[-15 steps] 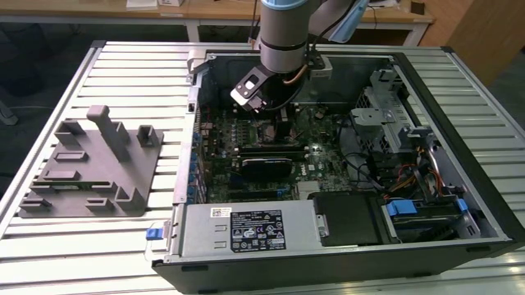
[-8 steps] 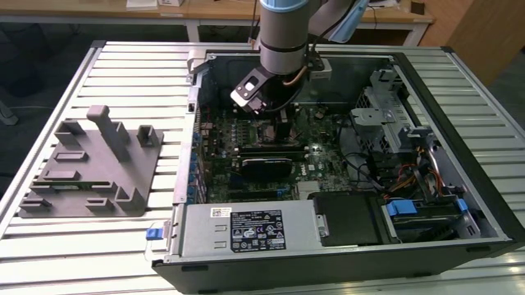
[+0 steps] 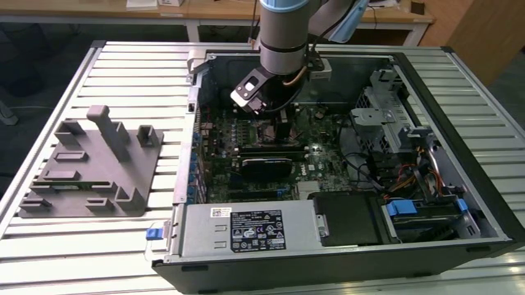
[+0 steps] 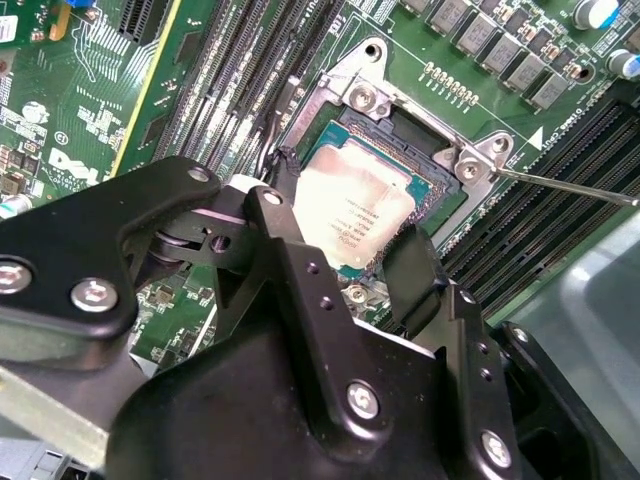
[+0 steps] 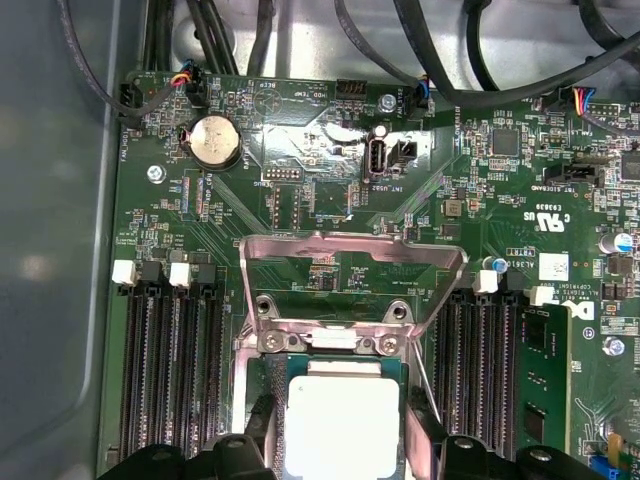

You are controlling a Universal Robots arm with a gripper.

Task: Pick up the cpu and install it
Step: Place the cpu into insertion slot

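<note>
Set aside at the exterior view's left: grey fixture tray (image 3: 86, 169) on the slatted table (image 3: 49, 252). Further right, reaching down into the open computer case (image 3: 459, 141), gripper (image 4: 350, 228) low over the motherboard (image 5: 330, 150). Closed on the cpu (image 4: 352, 200) by two opposite edges, likely to hold it level. Lying square within the socket (image 4: 440, 200), with load plate (image 5: 350, 246) tipped up and lever (image 4: 570, 187) swung aside for room.

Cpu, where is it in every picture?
Exterior view: I cannot make it out; the gripper hangs over the board.
First wrist view: the cpu is inside the silver frame, between the memory slots.
Second wrist view: the cpu is inside that silver frame, by the gripper.
Shared landmark: the silver frame, in both wrist views.
</note>
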